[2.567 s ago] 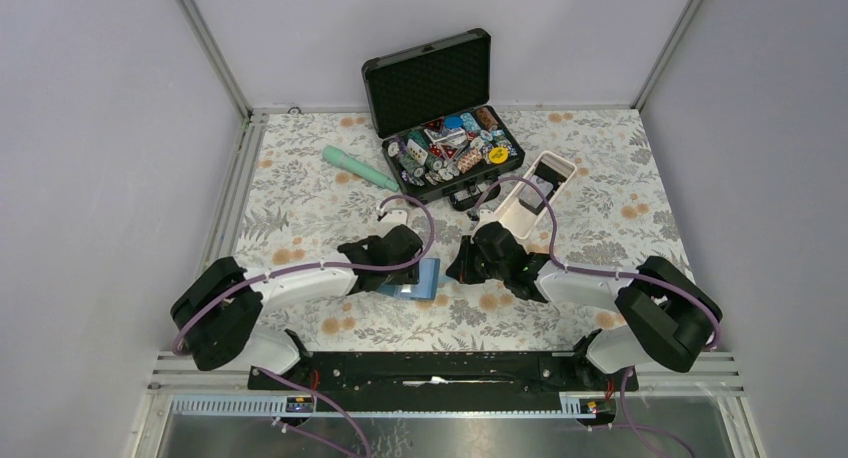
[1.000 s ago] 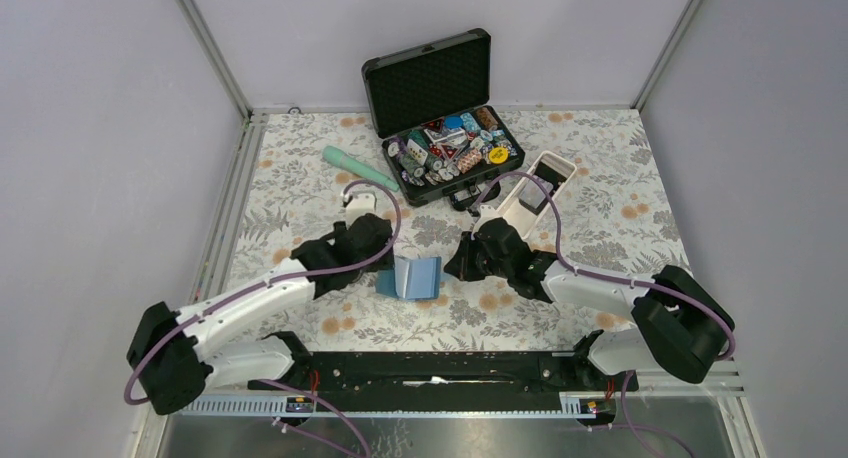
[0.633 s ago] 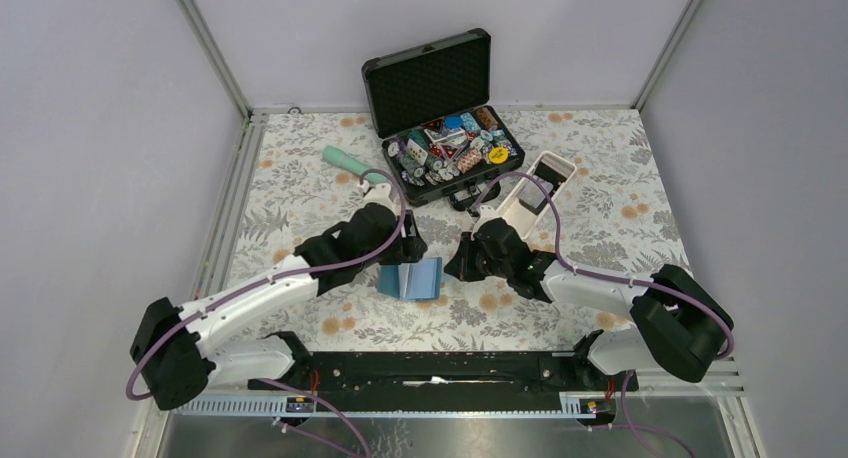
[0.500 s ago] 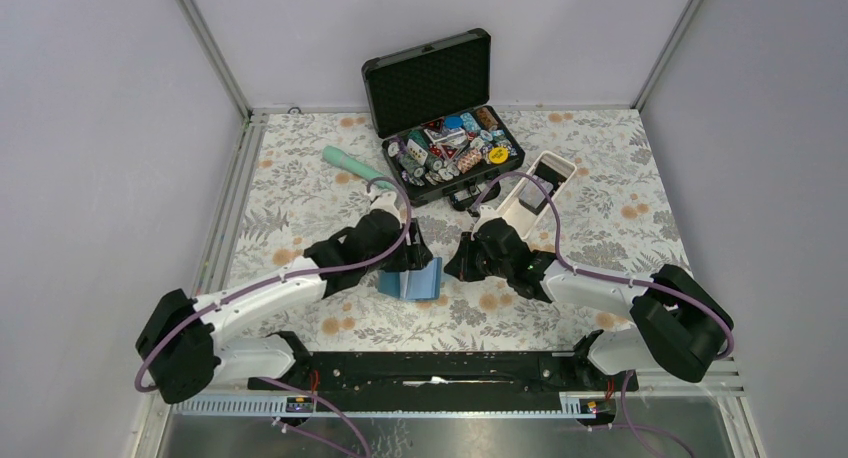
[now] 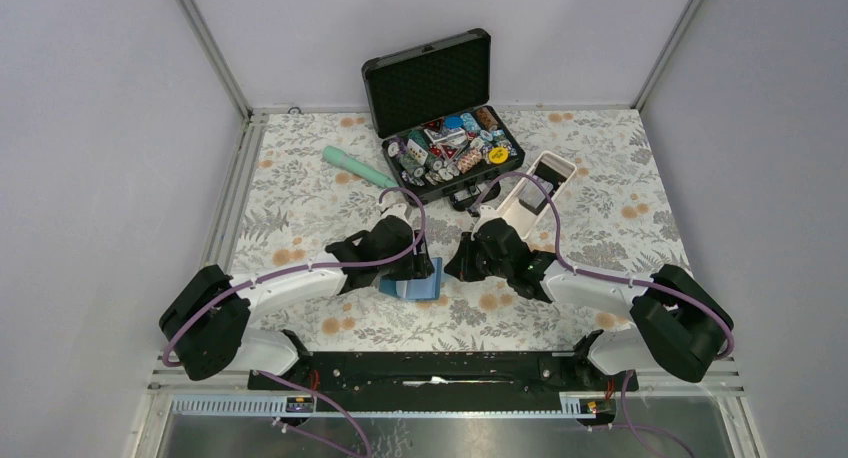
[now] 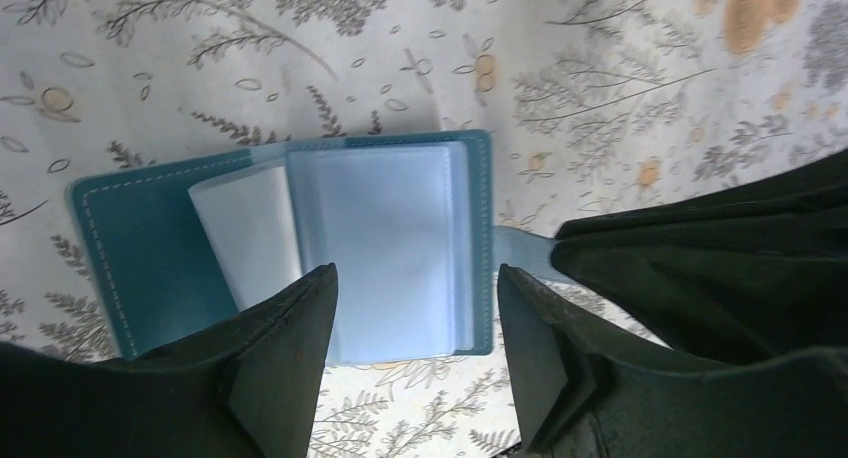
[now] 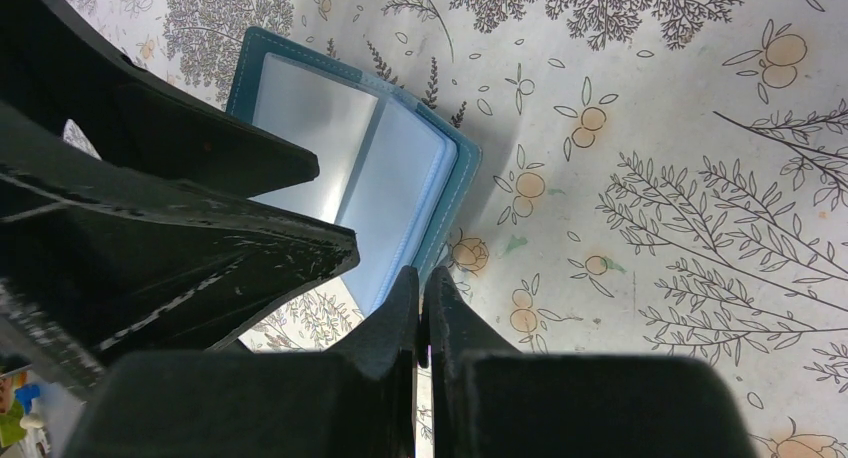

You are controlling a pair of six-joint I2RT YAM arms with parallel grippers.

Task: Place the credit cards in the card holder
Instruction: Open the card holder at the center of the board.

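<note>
Floral-printed tabletop (image 5: pixel 300 193) between plain grey walls, with a small teal-blue folding card holder (image 6: pixel 395 233) lying open near the middle of the near edge.
Left jaws stand apart above the holder's pale blue sleeves, one on each side of the top sleeve; whether they touch it cannot be told. Right jaws are pressed together on the holder's blue strap, just right of the holder's right edge. Farther back sit an open black foam-lined case (image 5: pixel 430 78) full of colourful round chips, a long white plastic tray (image 5: pixel 556 164) to its right with something dark inside, and a mint-green cylinder (image 5: pixel 358 166) to its left.
</note>
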